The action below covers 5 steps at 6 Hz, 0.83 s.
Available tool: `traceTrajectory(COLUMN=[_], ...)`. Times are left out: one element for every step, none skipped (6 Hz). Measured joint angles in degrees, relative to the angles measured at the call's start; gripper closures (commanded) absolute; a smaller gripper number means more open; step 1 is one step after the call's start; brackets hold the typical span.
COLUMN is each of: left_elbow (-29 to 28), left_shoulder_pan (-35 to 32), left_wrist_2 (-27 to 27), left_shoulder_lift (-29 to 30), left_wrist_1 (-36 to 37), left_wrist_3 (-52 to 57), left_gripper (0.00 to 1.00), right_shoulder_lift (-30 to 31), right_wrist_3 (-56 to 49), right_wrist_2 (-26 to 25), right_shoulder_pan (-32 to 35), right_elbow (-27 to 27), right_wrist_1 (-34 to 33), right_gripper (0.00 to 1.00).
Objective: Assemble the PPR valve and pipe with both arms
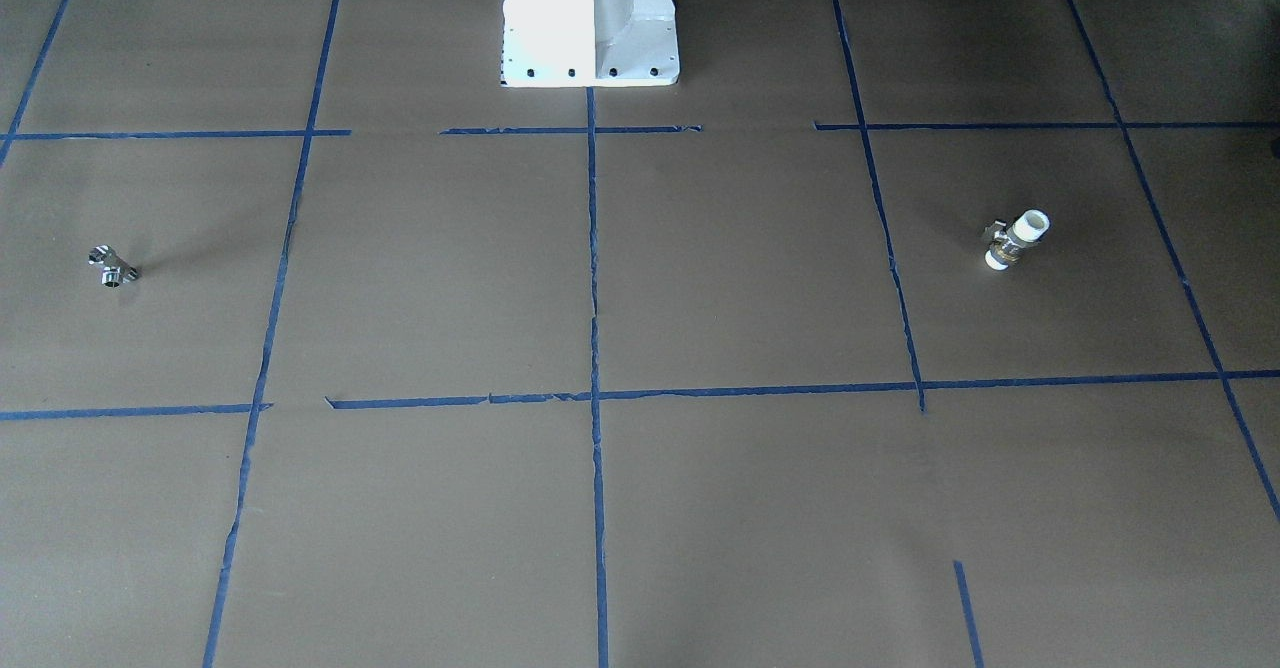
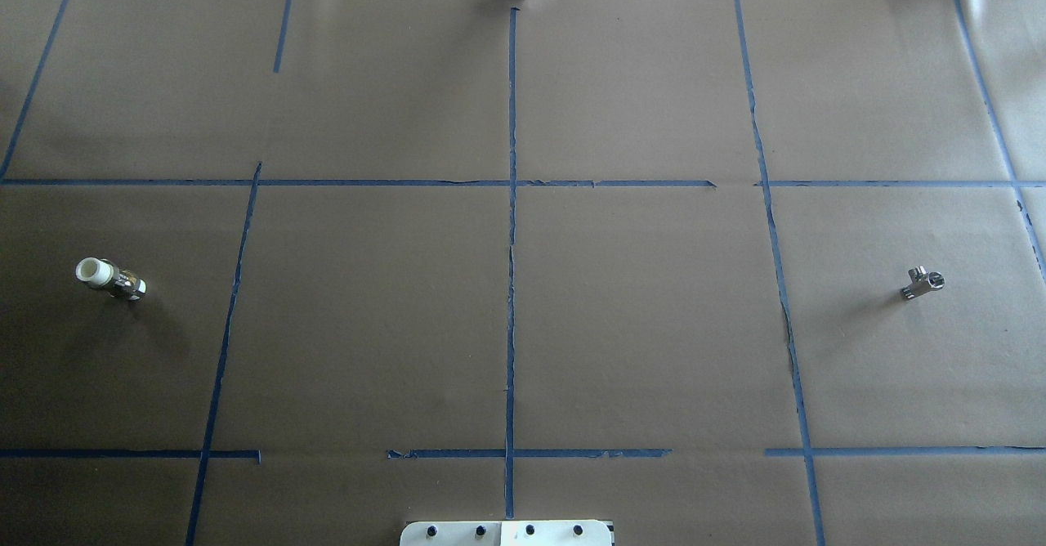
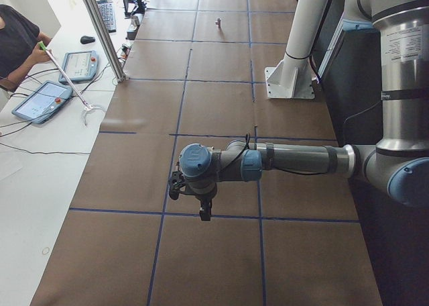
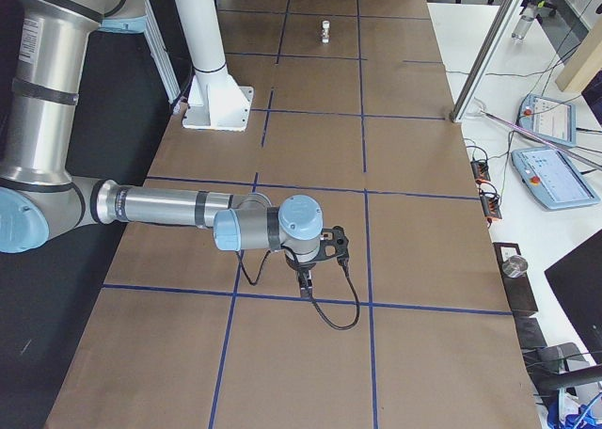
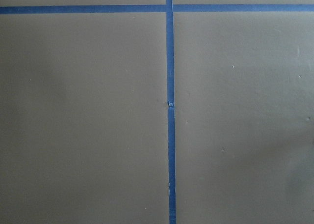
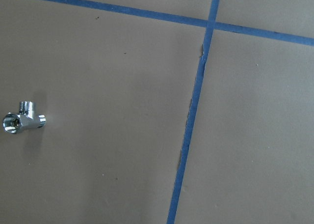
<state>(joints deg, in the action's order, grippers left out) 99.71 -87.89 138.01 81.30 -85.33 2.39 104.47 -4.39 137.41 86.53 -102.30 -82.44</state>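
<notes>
Brown paper table (image 2: pixel 368 325) gridded with blue tape (image 2: pixel 511 284): PPR valve (image 2: pixel 110 278) lies far left, pipe (image 2: pixel 923 282) far right, well apart. Left gripper (image 3: pixel 205 214) and right gripper (image 4: pixel 305 289) hang over it, grip state impossible to tell. Teach pendants (image 4: pixel 555 177) sit on white side bench (image 4: pixel 546 231); arm label (image 3: pixel 407 47) unreadable.

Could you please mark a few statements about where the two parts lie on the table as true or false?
1. The stubby white-and-brass PPR valve lies on the robot's left half of the brown paper. True.
2. The small shiny silver T-shaped pipe fitting touches the valve. False: they lie far apart, on opposite sides.
3. The right wrist camera shows the pipe fitting. True.
4. The left wrist camera shows the valve. False: it shows only brown paper and blue tape.
</notes>
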Motion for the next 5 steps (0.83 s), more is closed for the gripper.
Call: traceTrajectory(left_elbow=[0.6,1.2,1.7,1.9,1.8], left_shoulder_pan=[0.1,0.3,0.4,0.5,0.5], left_wrist_2=[0.0,-0.2,-0.3,0.5,1.5], left_shoulder_lift=[-0.4,-1.0,-1.4,-1.4,-1.5], left_wrist_1=[-0.3,-0.8,-0.9,-1.0,-1.1], left_wrist_3=[0.1,0.4,0.4,0.3,0.4], left_gripper=[0.00,0.00,0.00,0.00,0.00], right_shoulder_lift=[-0.1,-0.1,-0.1,0.0,0.1], right_wrist_3=[0.0,-0.1,-0.1,-0.2,-0.4], right_wrist_2=[-1.1,-2.2,-2.5,-2.3,-2.1], right_shoulder_pan=[0.4,0.6,0.7,0.7,0.7], right_elbow=[-0.2,-0.3,-0.3,-0.2,-0.1], right_wrist_1=[-0.3,-0.3,-0.2,0.0,0.1], right_gripper=[0.00,0.00,0.00,0.00,0.00])
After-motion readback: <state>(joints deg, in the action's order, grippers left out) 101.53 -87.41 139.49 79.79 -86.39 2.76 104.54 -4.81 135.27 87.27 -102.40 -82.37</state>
